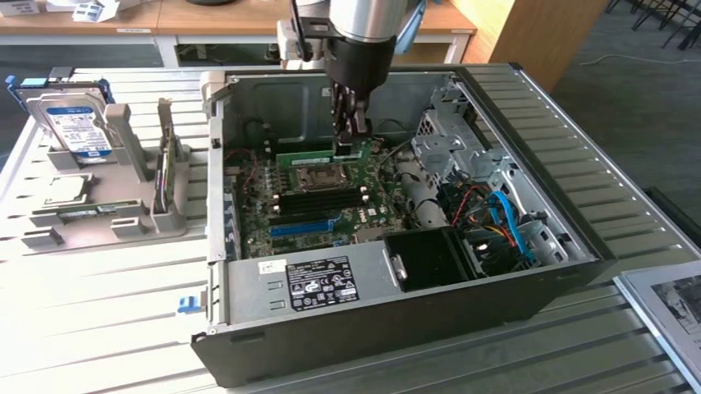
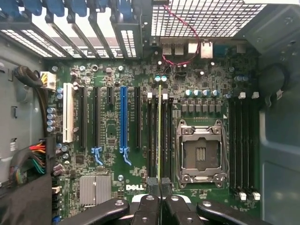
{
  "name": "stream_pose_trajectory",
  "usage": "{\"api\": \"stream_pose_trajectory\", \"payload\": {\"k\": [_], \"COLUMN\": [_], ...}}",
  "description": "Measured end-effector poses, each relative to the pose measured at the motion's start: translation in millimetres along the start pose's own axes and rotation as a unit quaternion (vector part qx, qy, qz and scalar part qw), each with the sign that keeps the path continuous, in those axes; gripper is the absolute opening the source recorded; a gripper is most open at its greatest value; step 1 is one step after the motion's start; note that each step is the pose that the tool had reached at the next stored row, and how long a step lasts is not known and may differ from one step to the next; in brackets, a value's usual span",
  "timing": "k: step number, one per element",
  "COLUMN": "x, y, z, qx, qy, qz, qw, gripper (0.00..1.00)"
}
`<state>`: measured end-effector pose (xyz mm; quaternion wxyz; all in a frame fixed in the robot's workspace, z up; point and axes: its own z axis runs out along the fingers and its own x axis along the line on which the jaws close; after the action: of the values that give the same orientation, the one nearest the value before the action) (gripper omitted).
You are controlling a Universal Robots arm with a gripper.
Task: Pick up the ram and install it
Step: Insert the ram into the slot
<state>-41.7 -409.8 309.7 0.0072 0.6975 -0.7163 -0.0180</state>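
Right now your gripper pinches the ram by its top edge, upper centre of the exterior view, inside the open computer case. You hold it edge-down, probably to line it up with the black memory slots beside the CPU socket.

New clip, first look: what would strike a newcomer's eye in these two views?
The open computer case sits in the middle of the table, and the robot arm hangs into it from above. Its pincer is shut on the ram, held edge-on over the memory slots beside the empty processor socket. At the exterior view's left, a blue-labelled hard drive stands in a grey rack.
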Motion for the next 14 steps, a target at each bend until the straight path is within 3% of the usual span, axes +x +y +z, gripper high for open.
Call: {"api": "stream_pose_trajectory", "payload": {"k": [14], "x": [0.3], "y": [-0.9], "z": [25.4], "qx": [0.0003], "qy": [-0.0001], "qz": [0.000], "qw": [1.0000], "gripper": [0.12]}}
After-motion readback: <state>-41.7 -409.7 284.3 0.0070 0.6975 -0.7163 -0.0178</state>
